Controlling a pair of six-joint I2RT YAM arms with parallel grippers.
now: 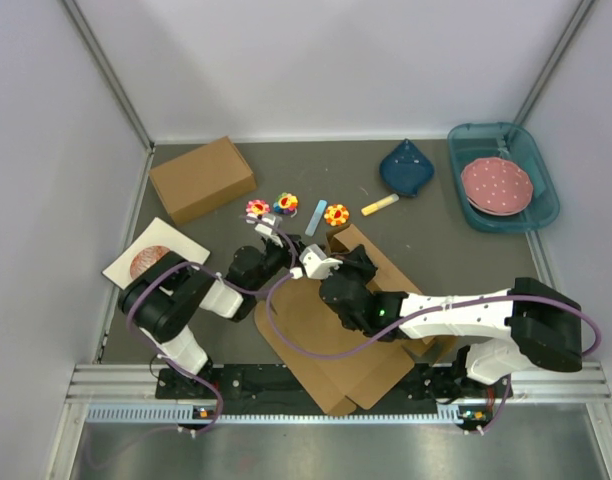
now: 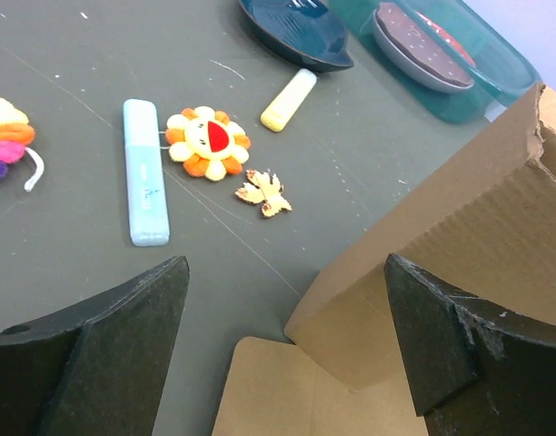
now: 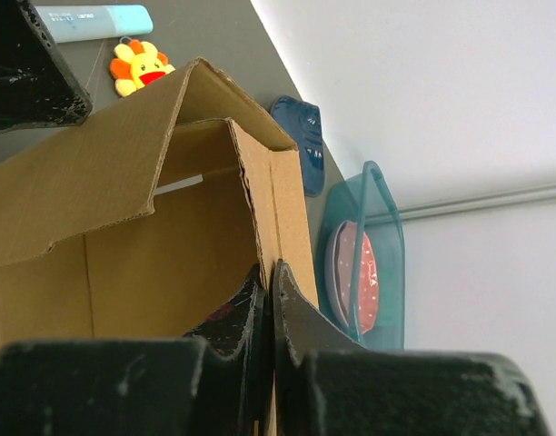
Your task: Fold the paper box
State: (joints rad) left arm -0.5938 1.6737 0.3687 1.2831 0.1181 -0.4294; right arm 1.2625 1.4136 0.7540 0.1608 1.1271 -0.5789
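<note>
The plain brown die-cut cardboard paper box point(image 1: 336, 380) lies mostly flat at the middle of the near edge of the grey desk point(image 1: 436, 230). Its far end is raised into a half-formed corner that points toward the desk's centre. The right pincer point(image 3: 271, 282) is clamped shut on the top edge of one standing wall there, with the cardboard nipped between its fingers. The left pincer point(image 2: 287, 272) hangs wide open and empty just on the left-edge side of that raised corner. I can't tell whether either finger touches the board.

As I read it, the step in hand is squaring up this corner. The right arm should hold its wall upright without dragging the whole sheet across the desk. The left should close on the neighbouring flap low down, near the crease, and swing it in along the score line. Pushing high on the flap would likely bow the thin board rather than fold it.
</note>
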